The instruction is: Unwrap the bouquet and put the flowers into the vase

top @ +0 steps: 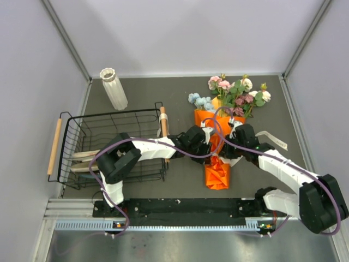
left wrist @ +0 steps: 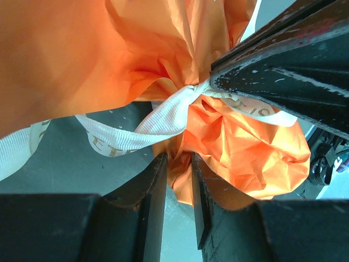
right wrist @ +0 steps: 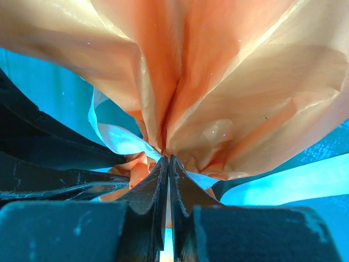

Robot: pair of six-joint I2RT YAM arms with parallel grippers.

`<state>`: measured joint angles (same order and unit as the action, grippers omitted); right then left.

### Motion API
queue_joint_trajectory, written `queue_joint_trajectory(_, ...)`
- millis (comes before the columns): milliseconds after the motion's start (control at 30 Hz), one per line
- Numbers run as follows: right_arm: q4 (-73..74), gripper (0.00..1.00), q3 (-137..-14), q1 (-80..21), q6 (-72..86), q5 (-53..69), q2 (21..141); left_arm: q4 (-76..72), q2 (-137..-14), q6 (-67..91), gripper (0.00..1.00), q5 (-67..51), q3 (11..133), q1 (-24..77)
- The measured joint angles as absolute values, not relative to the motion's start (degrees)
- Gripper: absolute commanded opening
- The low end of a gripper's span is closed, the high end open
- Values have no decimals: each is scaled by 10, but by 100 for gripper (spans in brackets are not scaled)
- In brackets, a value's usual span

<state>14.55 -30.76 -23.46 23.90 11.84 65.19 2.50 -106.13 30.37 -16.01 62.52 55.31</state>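
The bouquet (top: 217, 136) lies flat mid-table, its flowers (top: 234, 94) pointing away and its orange wrap (left wrist: 82, 49) bunched at the tied neck. My left gripper (left wrist: 179, 169) is partly open at a fold of orange paper just below the cream ribbon (left wrist: 163, 117). From the other side, my right gripper (right wrist: 169, 161) is pinched shut at the knot, with ribbon (right wrist: 122, 142) showing on both sides of its tips. In the top view the left gripper (top: 209, 146) and the right gripper (top: 225, 148) meet at the neck. The white ribbed vase (top: 113, 87) stands upright at the far left.
A black wire dish rack (top: 82, 123) with wooden handles stands left of the bouquet, holding a pale utensil. A loose ribbon tail (top: 272, 139) trails to the right. The crumpled bottom of the wrap (top: 218, 173) lies near the arms' base rail.
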Motion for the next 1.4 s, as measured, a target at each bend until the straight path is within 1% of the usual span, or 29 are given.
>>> queue_joint_trajectory(133,151,0,-309,-235,247,107,626,25,-1061,303,30,-160,625,553)
queue_joint_trajectory(533,198,0,-319,-235,271,25,526,25,-1059,303,31,-160,621,553)
queue_joint_trajectory(633,204,0,-319,-235,275,4,499,25,-1058,303,31,-161,621,553)
queue_joint_trajectory(767,219,0,-314,-235,291,-40,451,26,-1054,303,35,-161,621,553)
queue_joint_trajectory(800,226,0,-312,-235,297,-52,439,26,-1052,303,38,-162,621,553)
queue_joint_trajectory(867,243,0,-306,-235,315,-90,406,29,-1045,302,41,-162,621,553)
queue_joint_trajectory(900,253,0,-304,-235,325,-107,390,31,-1040,301,46,-162,621,553)
queue_joint_trajectory(967,272,0,-302,-235,348,-142,359,33,-1029,299,52,-161,622,553)
queue_joint_trajectory(1000,277,0,-299,-235,359,-155,345,37,-1023,296,59,-161,623,553)
queue_joint_trajectory(1100,288,0,-287,-235,383,-170,312,53,-1006,286,70,-156,634,553)
queue_joint_trajectory(1133,289,0,-284,-235,387,-169,307,59,-1000,284,82,-155,640,553)
queue_joint_trajectory(1167,289,0,-281,-235,389,-168,305,65,-994,281,84,-154,647,553)
queue_joint_trajectory(1200,290,2,-277,-235,390,-165,303,68,-990,276,85,-154,653,553)
queue_joint_trajectory(1233,290,9,-274,-235,390,-160,303,75,-986,272,85,-153,664,553)
queue_joint_trajectory(1267,290,23,-270,-235,386,-151,304,81,-985,269,85,-152,675,553)
queue_joint_trajectory(1300,293,29,-269,-235,381,-142,305,88,-985,262,84,-151,688,553)
queue_joint_trajectory(1333,292,40,-267,-235,373,-130,306,98,-985,254,75,-150,702,553)
queue_joint_trajectory(1400,292,44,-267,-235,356,-102,315,114,-985,241,67,-149,725,553)
